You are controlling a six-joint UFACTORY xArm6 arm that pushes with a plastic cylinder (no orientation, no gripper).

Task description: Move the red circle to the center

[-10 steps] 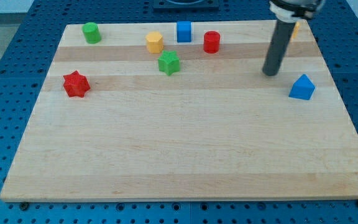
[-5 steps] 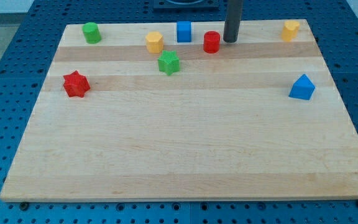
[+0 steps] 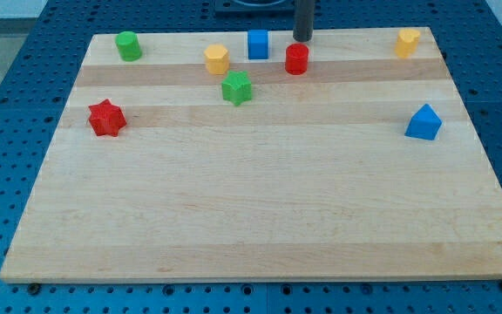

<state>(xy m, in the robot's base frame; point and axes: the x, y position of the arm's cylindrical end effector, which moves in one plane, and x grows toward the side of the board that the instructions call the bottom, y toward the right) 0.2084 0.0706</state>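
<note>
Resting my tip (image 3: 301, 38) just above red circle (image 3: 296, 58) | apart

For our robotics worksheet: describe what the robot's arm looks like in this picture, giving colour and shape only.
Only the lower part of the arm shows: a straight, dark grey to black cylindrical rod, plain and smooth, with no visible cables or markings. It enters from the view's top, and my tip is its blunt, flat lower end. The rest of the arm is out of frame.

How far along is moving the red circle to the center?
Done: my tip sits just above the red circle, on its far side from the middle. In hand: lining up the push. Left: the whole push; the circle is near the board's top edge, far from center.
</note>
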